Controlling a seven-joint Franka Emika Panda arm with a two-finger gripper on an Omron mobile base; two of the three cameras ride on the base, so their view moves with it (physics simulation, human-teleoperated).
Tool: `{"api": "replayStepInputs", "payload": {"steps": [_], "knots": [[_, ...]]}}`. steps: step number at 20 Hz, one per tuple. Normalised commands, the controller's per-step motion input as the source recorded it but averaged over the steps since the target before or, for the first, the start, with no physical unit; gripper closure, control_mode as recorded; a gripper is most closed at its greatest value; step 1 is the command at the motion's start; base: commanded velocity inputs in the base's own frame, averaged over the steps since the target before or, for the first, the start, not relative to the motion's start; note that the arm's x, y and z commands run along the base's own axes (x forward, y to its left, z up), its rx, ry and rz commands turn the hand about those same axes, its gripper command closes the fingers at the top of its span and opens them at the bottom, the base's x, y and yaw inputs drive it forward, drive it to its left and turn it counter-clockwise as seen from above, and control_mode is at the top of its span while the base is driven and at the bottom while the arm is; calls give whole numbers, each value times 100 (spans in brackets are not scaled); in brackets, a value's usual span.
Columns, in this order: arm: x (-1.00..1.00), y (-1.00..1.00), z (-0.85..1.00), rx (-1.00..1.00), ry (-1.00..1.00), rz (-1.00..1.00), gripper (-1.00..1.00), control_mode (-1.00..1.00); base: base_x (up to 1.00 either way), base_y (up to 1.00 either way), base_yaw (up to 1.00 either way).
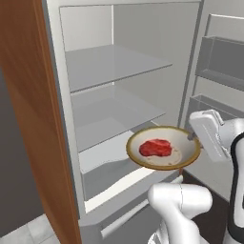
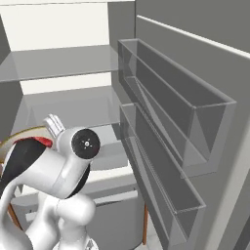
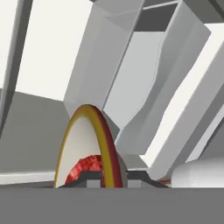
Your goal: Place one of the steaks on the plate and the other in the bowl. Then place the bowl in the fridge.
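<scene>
The gripper (image 1: pixel 194 138) pinches the brown rim of the tan bowl (image 1: pixel 183 153), holding it level before the open fridge (image 1: pixel 114 81); a red steak (image 1: pixel 155 148) lies inside.

A wood-brown side panel (image 1: pixel 28 119) rises at the left of the left base view, with a dark grey wall (image 1: pixel 9 167) behind it and pale grey floor tiles (image 1: pixel 28 231) at the bottom corner. Dark brown flooring (image 1: pixel 214 219) shows low on the right. The light is flat and even, and the surroundings are plain and grey.
</scene>
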Motion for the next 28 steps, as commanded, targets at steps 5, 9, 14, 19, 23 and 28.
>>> {"api": "replayStepInputs", "payload": {"steps": [5,9,14,19,23,28], "knots": [[24,17,0,7,0,-18,100,-100,0,0,0],[49,5,0,1,0,-24,100,-100,0,0,0],[49,0,0,0,-3,-19,100,-100,0,0,0],[36,10,0,0,-10,-8,100,-100,0,0,0],[33,16,-3,-3,-4,0,100,-100,0,0,0],[45,8,-10,-3,0,0,100,-100,0,0,0]]}}
